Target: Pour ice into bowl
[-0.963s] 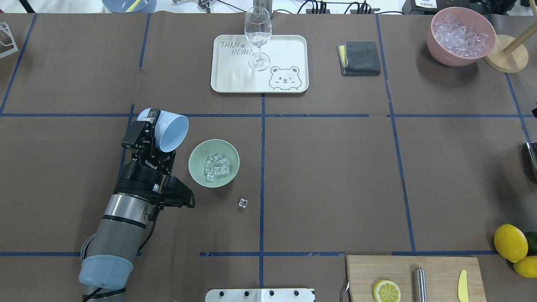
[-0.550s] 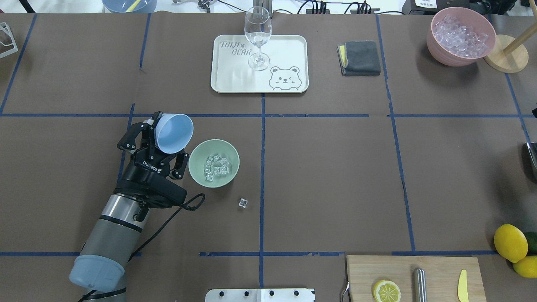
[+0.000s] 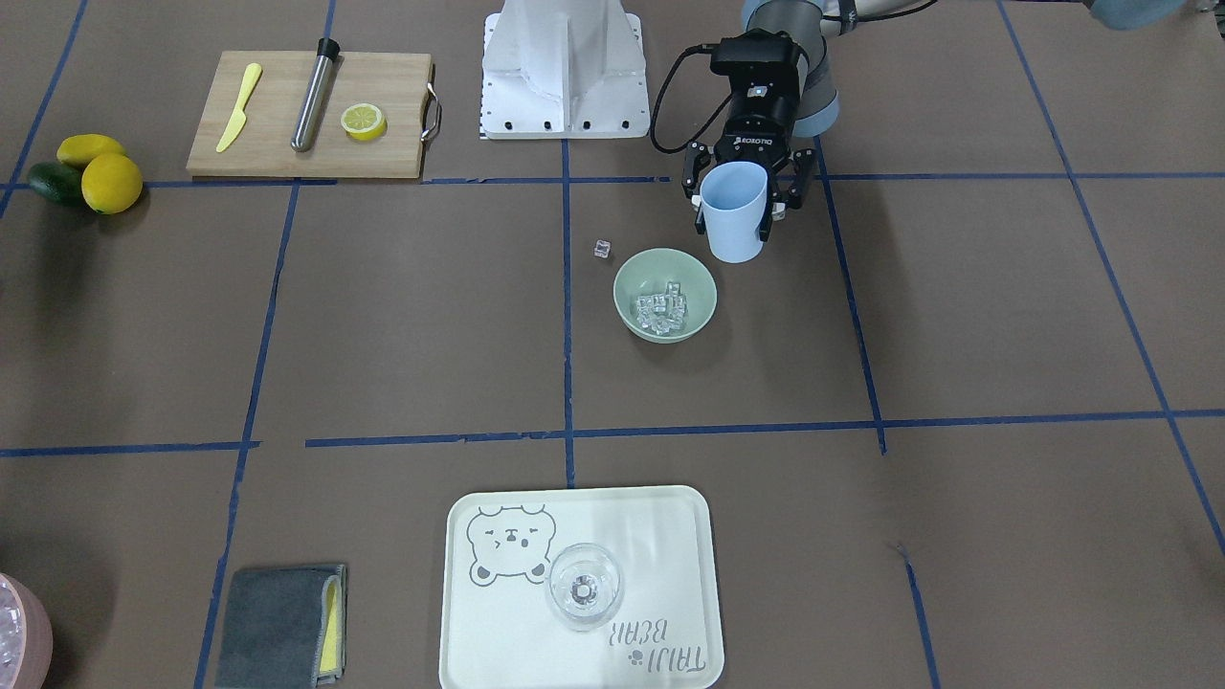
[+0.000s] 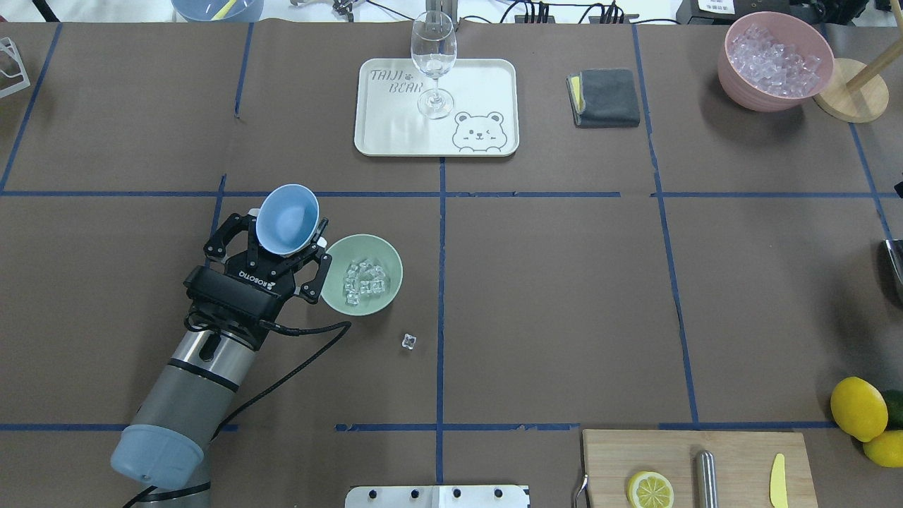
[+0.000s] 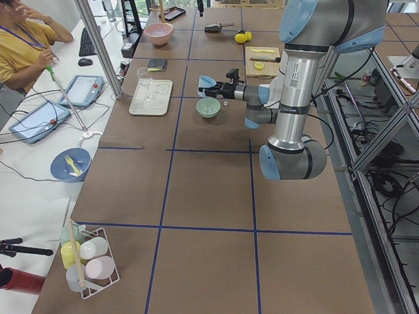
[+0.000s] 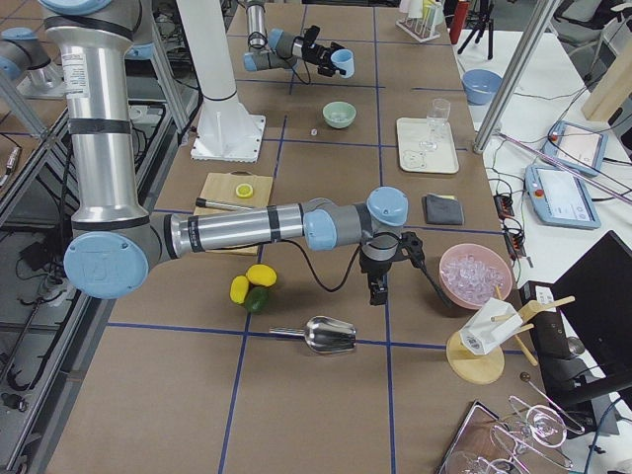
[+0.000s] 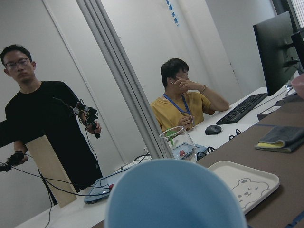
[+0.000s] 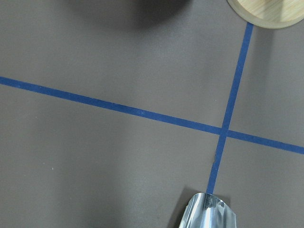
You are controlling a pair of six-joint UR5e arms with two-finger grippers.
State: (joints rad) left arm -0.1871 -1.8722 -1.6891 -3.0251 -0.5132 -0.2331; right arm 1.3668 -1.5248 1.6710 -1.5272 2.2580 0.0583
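Note:
The pale sage-green bowl (image 4: 360, 240) stands left of the table's centre line and also shows in the front view (image 3: 634, 276). Ice cubes (image 4: 364, 280) lie inside it. One stray ice cube (image 4: 408, 341) lies on the table beside the bowl. My left gripper (image 4: 282, 236) is shut on a pale blue cup (image 4: 286, 219), held upright, mouth up, just left of the bowl; the cup looks empty. The cup fills the bottom of the left wrist view (image 7: 175, 194). My right gripper (image 6: 378, 286) shows only in the right side view, and it is open.
A white tray (image 4: 480, 77) with a wine glass (image 4: 433, 63) stands at the back. A grey cloth (image 4: 605, 97) and a pink bowl of ice (image 4: 773, 60) are back right. A cutting board (image 4: 734, 451), lemons (image 4: 858, 408) and a metal scoop (image 6: 326, 336) are near right.
The left wrist has rolled back, turning the blue cup from tipped sideways toward the bowl to upright with its mouth up. The bowl, the ice and the stray cube have not moved.

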